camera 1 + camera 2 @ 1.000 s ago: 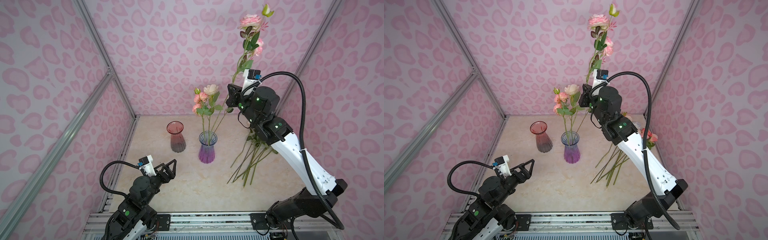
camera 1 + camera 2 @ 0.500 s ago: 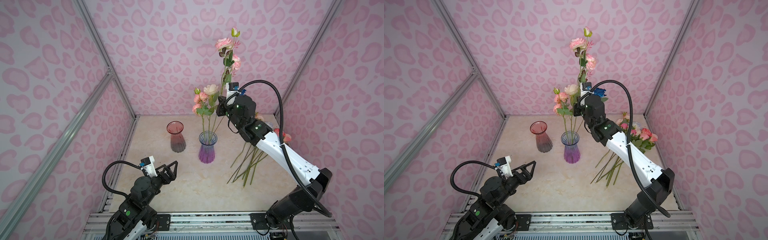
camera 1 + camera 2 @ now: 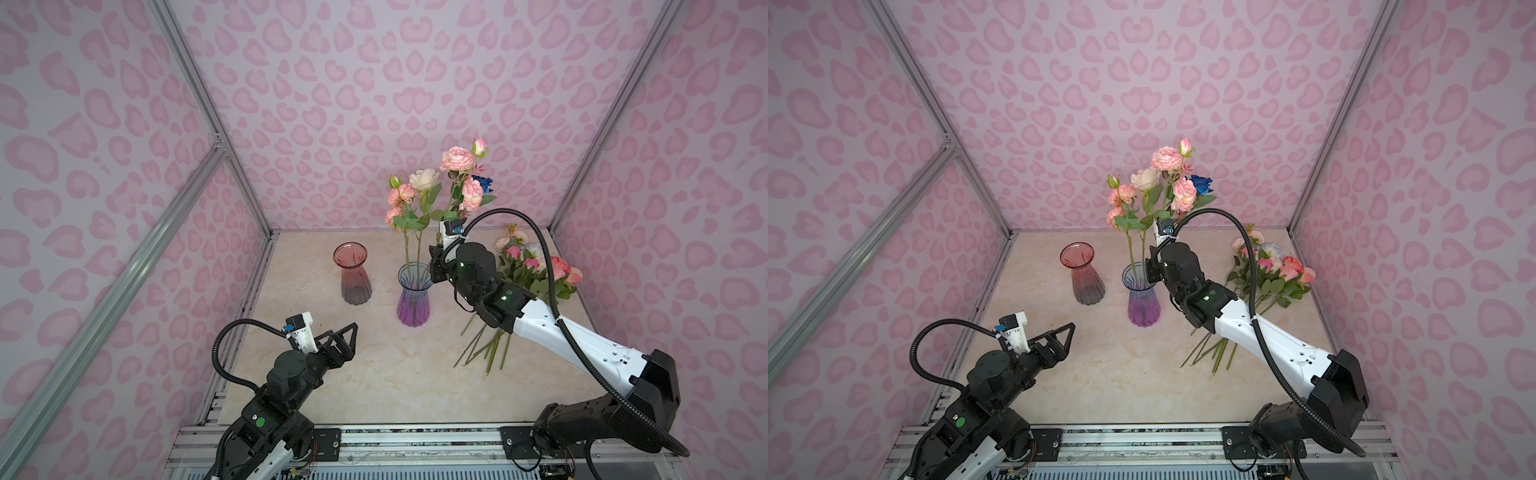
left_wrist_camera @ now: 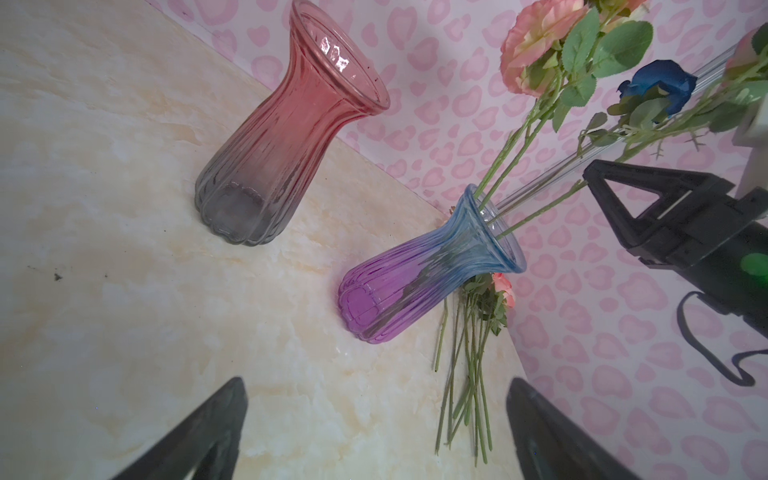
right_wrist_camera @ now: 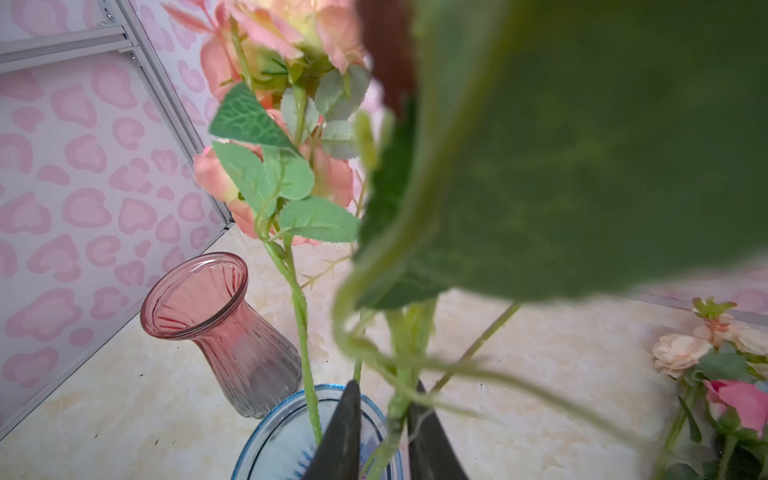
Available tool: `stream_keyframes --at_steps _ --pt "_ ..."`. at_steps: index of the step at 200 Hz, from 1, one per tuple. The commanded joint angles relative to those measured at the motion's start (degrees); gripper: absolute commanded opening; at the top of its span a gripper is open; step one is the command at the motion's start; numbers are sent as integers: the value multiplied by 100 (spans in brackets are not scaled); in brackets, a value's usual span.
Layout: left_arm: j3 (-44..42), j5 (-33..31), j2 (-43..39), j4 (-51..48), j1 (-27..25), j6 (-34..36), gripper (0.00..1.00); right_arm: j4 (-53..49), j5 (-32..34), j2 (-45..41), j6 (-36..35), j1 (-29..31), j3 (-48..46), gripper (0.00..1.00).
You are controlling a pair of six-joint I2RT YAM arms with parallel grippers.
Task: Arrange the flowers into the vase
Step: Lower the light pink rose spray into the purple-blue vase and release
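Hovering over the purple vase (image 3: 412,300), the right hand (image 5: 385,388) sits slightly parted around a stem (image 5: 405,340) standing inside; other flowers (image 3: 536,270) lie on the tabletop (image 3: 395,374) nearby; left hand (image 4: 376,380) gapes wide.

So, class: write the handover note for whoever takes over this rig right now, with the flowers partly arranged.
Left end effector: open, empty, above the table's front.
Right end effector: jaws slightly apart around a rose stem over the purple vase; the stem's foot seems to be inside the vase mouth.
Done: several flowers stand in the purple vase.
To do: a bunch of roses lies on the table at the right. The red vase is empty.
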Motion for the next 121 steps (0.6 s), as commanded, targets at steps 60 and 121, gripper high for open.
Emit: stream_keyframes --at_steps 60,121 --pt "-26 56 87 276 -1 -82 99 -377 8 198 340 52 289 29" --pt "-79 56 87 323 -1 -82 98 -528 71 -485 500 255 2 34"
